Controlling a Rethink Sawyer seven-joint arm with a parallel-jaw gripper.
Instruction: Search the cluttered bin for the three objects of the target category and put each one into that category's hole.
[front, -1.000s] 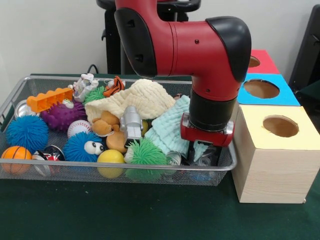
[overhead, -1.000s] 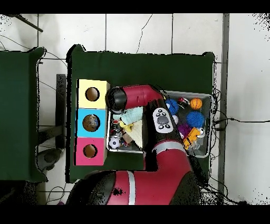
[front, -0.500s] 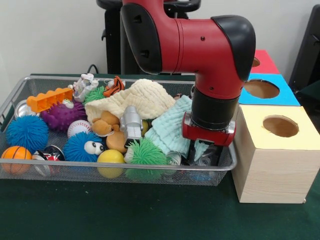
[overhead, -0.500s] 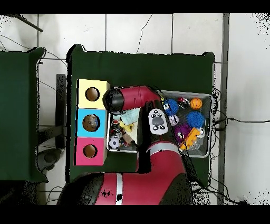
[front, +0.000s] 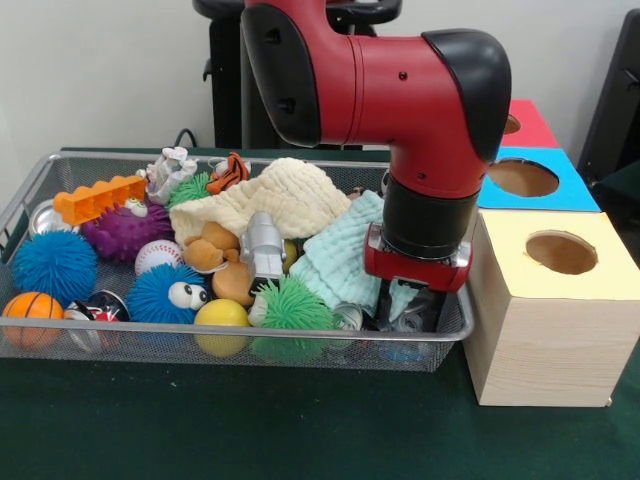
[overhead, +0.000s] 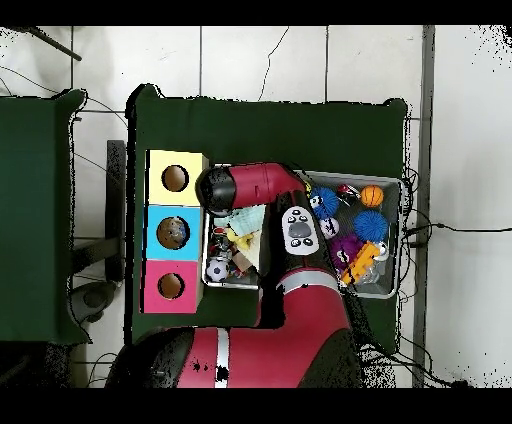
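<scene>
My gripper (front: 408, 312) is down inside the right end of the wire bin (front: 200, 345), close to the yellow box (front: 560, 300). It sits beside the mint cloth (front: 340, 255), among small items half hidden by the mesh. What lies between its tips is not visible. From overhead, the red arm (overhead: 262, 186) covers the gripper and a corner of that end of the bin. The bin holds an orange basketball (front: 30, 310), a baseball (front: 158, 255), a yellow ball (front: 222, 318), spiky balls, a silver robot toy (front: 263, 245) and a cream cloth (front: 275, 195).
Three boxes with round holes stand in a row by the bin: yellow (overhead: 176, 178), blue (overhead: 172, 232) and red (overhead: 170, 286). The yellow box is a hand's width from the gripper. An orange brick (front: 98, 197) and a tiger toy (front: 230, 170) lie along the bin's back.
The upper arm swung slightly sideways in the first half second. Since then nothing has moved.
</scene>
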